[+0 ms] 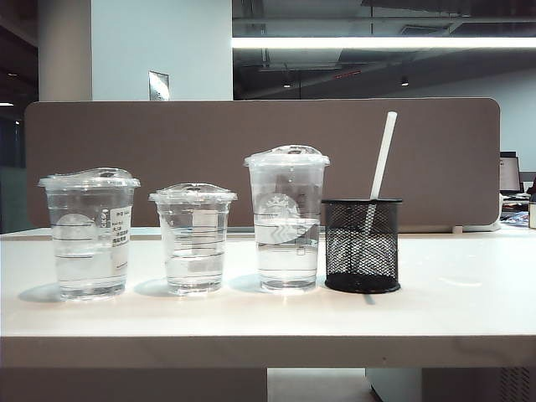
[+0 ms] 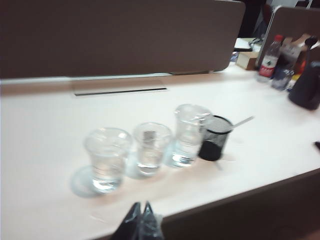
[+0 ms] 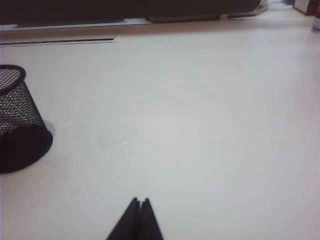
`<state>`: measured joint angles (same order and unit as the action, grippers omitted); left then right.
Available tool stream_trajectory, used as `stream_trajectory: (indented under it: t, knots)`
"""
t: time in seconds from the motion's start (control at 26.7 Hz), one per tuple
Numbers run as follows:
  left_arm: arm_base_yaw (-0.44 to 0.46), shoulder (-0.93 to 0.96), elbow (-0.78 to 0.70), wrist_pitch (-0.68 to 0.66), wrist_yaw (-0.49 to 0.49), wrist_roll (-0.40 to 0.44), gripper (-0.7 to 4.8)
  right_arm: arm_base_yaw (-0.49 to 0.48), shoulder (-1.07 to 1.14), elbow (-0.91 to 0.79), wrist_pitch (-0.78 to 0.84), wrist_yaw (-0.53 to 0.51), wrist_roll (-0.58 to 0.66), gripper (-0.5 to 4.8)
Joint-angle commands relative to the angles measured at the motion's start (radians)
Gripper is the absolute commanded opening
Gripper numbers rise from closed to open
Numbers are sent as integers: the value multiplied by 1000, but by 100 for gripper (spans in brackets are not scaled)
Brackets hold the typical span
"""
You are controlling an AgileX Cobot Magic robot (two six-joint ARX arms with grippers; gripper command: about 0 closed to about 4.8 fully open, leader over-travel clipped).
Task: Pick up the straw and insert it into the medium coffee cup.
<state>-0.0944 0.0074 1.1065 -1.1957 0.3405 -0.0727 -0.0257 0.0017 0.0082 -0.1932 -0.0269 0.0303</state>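
Straw [image 1: 383, 159] still in the holder, both grippers clenched on nothing.

You have three lidded clear cups in a row on the white table [image 1: 469, 301], with the medium coffee cup [image 1: 90, 234] at the far left. At the right end, just beside the tallest cup [image 1: 286, 219], the black mesh holder [image 1: 362, 245] keeps the straw leaning up and right. Your left gripper [image 2: 141, 209] hangs above the table's near edge, fingertips pressed together; your right gripper [image 3: 139, 201] sits over bare table right of the holder, likewise closed.
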Motion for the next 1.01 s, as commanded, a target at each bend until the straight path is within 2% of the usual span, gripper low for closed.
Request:
stream_trajectory:
  t: [0.04, 0.15, 0.19, 0.22, 0.3, 0.34, 0.45, 0.52, 0.56, 0.64, 0.71, 0.82, 1.01]
  knots:
    - [-1, 1, 3, -72, 86, -90, -4, 1, -2, -7, 13, -1, 2, 0]
    - [0, 1, 2, -112, 212, -101, -4, 1, -2, -7, 13, -1, 2, 0]
    - [0, 2, 2, -109, 351, -103, -3, 1, -1, -7, 15, -2, 2, 0]
    - [0, 5, 2, -105, 413, -102, -3, 1, -1, -7, 15, -2, 2, 0]
    - [0, 5, 2, -105, 513, -66, -3, 1, -1, -7, 17, -3, 3, 0]
    - [0, 5, 1, -105, 528, -50, -3, 2, -2, -7, 19, -3, 3, 0]
    - [0, 5, 1, -104, 473, -34, -3, 2, -2, -7, 21, -2, 14, -1]
    - [0, 5, 1, -105, 358, -64, -3, 2, -2, -2, 36, -2, 118, -1]
    - [0, 5, 1, -106, 252, -70, -3, 1, -1, 21, 54, 3, 257, -3]
    - [0, 5, 1, -106, 185, -64, -3, 1, -1, 64, 29, 6, 318, -5]
    - [0, 5, 1, -98, 120, -56, -3, 2, 2, 155, -74, 5, 310, -5]
    - [0, 5, 1, -90, 105, -58, -3, 2, 10, 309, -220, 1, 257, -5]
    - [0, 5, 1, -71, 108, -58, -3, 1, 134, 676, -467, -72, -9, -5]
